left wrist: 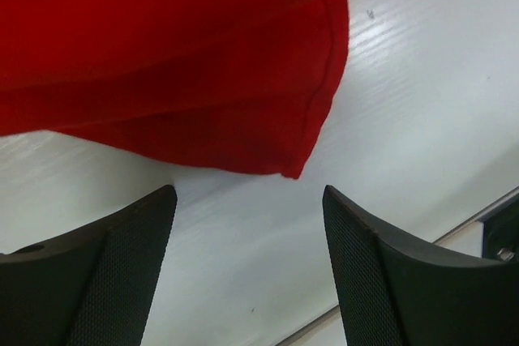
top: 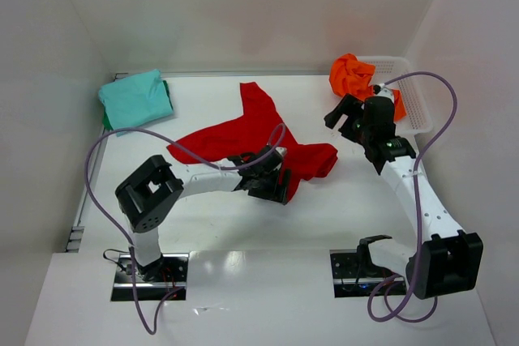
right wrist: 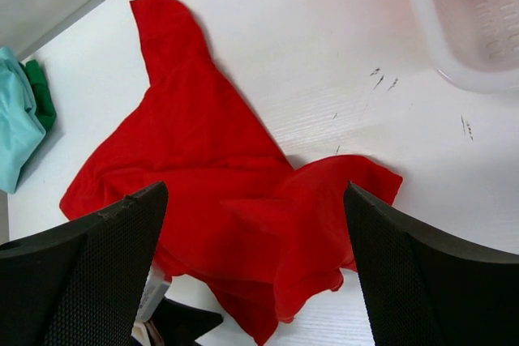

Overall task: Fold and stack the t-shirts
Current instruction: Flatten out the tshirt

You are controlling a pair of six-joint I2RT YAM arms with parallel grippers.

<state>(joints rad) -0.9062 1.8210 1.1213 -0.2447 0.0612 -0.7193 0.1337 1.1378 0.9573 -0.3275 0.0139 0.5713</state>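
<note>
Red t-shirt point(top: 258, 137): crumpled and spread at centre of the table point(top: 340, 224), one sleeve stretching toward upper centre, a hemmed corner just ahead of the left fingertips.
Teal t-shirt point(top: 136, 99): folded, upper left, lying on a dark green cloth point(top: 166, 89).
Orange t-shirt point(top: 353, 77): bunched in the white mesh basket point(top: 415, 109), upper right.
Left gripper point(left wrist: 250, 200): low at the red cloth's lower edge, jaws apart, nothing between.
Right gripper point(right wrist: 255, 192): raised between basket and red shirt, jaws wide apart, empty.
In the way: purple cable point(top: 282, 130) looping over the red cloth.
</note>
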